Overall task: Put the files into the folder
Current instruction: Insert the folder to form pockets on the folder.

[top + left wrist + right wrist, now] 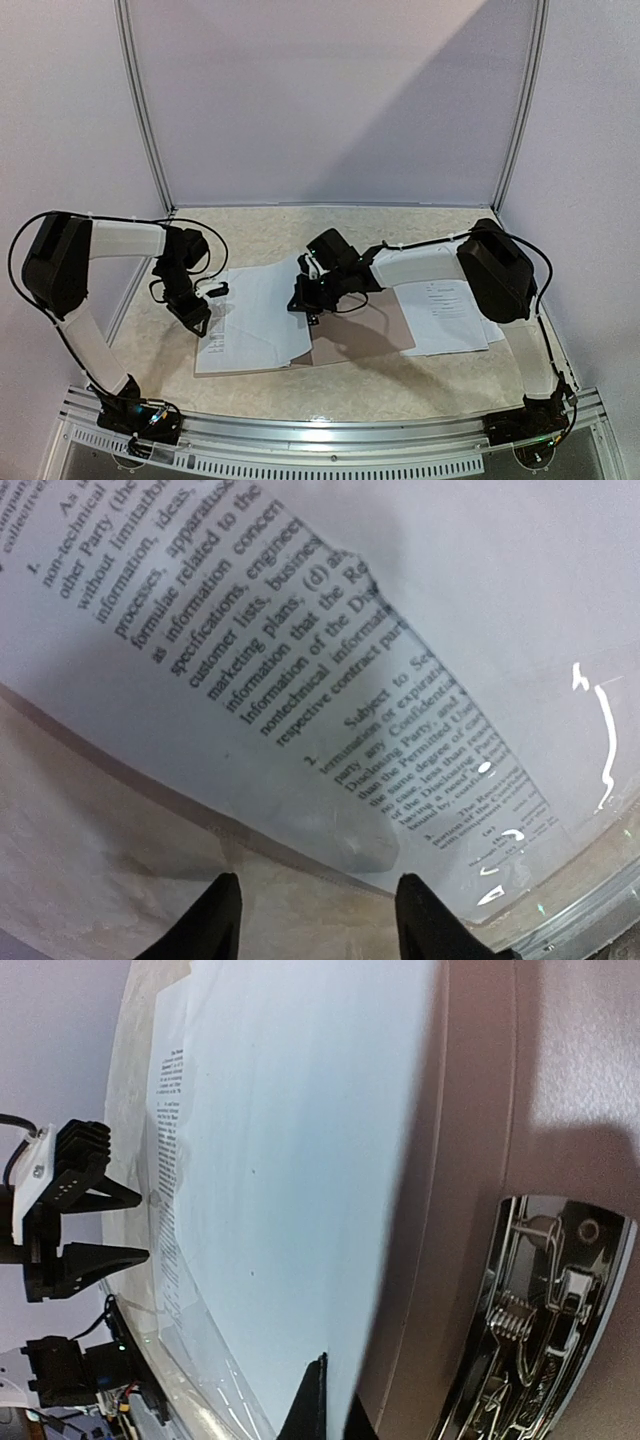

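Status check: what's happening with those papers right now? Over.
Left gripper jaws open, empty, by the files. Right gripper jaws shut on top sheet's edge, over the folder. Nothing blocking.

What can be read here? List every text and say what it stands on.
"customer lists, business": printed sheet, left wrist view.
"marketing plans": same sheet.
"Subject to": same sheet.
"Disclosing Party": same sheet.
The other lines on that sheet are cut off or blurred.
Right-hand sheet, top view: print too small to read.
Metal clip: no readable marking.
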`<state>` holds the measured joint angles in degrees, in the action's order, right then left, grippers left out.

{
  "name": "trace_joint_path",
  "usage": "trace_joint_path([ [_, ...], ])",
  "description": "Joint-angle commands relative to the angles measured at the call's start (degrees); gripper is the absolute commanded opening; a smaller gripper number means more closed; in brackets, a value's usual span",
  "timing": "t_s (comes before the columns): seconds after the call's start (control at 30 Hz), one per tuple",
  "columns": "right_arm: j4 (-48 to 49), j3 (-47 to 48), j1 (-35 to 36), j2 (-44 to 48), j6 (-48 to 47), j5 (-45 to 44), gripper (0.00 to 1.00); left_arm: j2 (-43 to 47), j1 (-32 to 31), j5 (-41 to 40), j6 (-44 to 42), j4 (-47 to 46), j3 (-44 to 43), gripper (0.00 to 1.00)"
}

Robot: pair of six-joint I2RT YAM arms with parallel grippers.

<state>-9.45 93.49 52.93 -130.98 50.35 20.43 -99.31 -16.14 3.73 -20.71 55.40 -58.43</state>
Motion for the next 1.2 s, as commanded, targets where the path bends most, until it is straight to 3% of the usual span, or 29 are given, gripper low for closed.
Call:
trace_joint_path([
  [0.0,0.53,1.17,0.0,1.39,1.99,3.31,0.0,-3.39,0.68,0.67,1.9,1.61,-2.58,0.5],
  [0.33,11.17,0.15,0.62,-2.29,9.13,1.74,0.0,-4.38,1.07,4.28,1.1,2.01,-3.13,0.47],
  [0.8,11.64,4.76,-0.79,-4.96,9.73,-5.18,0.0,-4.7,1.99,4.25,0.85,2.19,-3.09,0.47],
  [0.97,12.02,7.62,-0.52,-7.07,8.38,-2.11,0.0,-5.04,2.08,4.12,0.83,2.11,-3.14,0.47],
  [1.17,14.5,11.16,0.6,-12.42,6.65,7.97,0.0,-5.02,2.27,4.34,0.66,2.05,-3.18,0.47],
])
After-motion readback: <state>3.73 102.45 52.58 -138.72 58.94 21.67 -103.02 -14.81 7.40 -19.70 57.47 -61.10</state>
